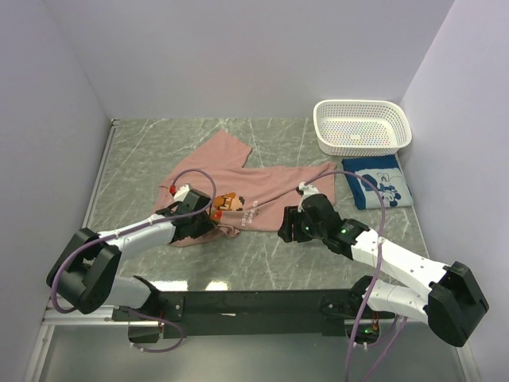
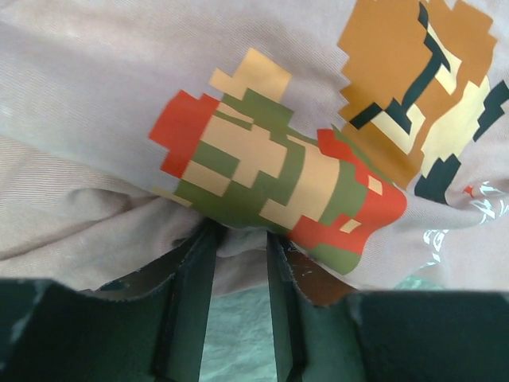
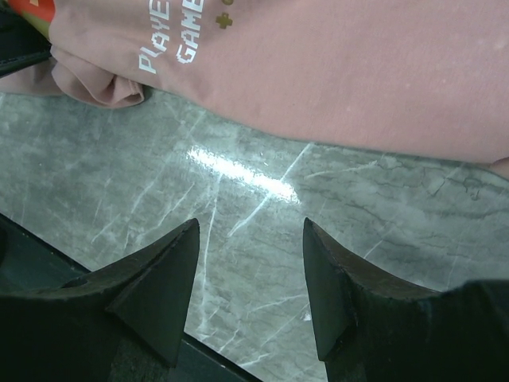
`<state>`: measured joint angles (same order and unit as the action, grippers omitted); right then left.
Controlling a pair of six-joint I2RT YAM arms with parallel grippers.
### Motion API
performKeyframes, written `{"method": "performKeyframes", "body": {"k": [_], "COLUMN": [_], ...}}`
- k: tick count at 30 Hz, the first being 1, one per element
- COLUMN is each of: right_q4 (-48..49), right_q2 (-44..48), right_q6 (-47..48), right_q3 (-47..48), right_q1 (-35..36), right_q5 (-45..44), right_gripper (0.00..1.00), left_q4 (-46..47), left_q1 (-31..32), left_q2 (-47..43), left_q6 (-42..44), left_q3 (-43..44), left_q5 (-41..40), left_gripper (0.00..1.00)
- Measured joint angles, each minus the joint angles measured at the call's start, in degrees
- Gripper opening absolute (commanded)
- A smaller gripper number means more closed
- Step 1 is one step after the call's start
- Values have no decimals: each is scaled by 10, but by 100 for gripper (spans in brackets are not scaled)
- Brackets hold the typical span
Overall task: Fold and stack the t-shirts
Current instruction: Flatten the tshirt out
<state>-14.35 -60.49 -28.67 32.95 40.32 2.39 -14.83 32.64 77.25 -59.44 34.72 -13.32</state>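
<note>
the left gripper [image 2: 241,243] is closing on the near edge of the pink t-shirt [image 1: 262,179]. the right gripper [image 3: 250,228] hangs spread over the marble table [image 1: 262,255], just beside that shirt.

The pink t-shirt [image 2: 119,95] fills nearly the whole view, spread above and ahead of the left gripper [image 2: 241,239]. Its two dark fingers [image 2: 187,302] rise from the bottom edge, close together, with a bunched fold of the shirt's edge lying between their tips. Below that fold, the gap between the fingers shows a strip of pale green table [image 2: 238,334]. Just ahead of the fingertips lies a pixel figure [image 2: 270,171] in red, olive and tan, tilted on the cloth. Further ahead to the right sits a brown pixel face [image 2: 421,87] with black and cream blocks. Left of the fingers the cloth lies in soft wrinkles.
</note>
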Motion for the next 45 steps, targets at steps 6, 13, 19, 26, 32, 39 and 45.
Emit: {"method": "performKeyframes", "body": {"k": [6,13,19,26,32,39,45], "right_q4": [3,4,7,7,2,-50,-62], "right_q2": [0,0,0,0,0,-2,-10], "right_q6": [-3,-5,-5,-5,-5,-13,-22], "right_q3": [-9,-15,-15,-15,-15,-2,5], "right_q1": [0,0,0,0,0,-26,-139], "right_q5": [0,0,0,0,-12,-93,-105], "right_gripper": [61,61,61,61,61,63,64], "left_q4": [0,-1,-7,-18,-115,-305,-421], "left_q1": [15,26,32,34,34,29,10], "left_q2": [4,4,2,-3,-18,-134,-263], "left_q6": [0,-1,-3,-4,-14,-15,-14], "left_q3": [7,12,17,17,49,166,262], "left_q5": [1,0,-3,-15,-54,-177,-275], "left_gripper": [34,24,13,1,1,1,1]}}
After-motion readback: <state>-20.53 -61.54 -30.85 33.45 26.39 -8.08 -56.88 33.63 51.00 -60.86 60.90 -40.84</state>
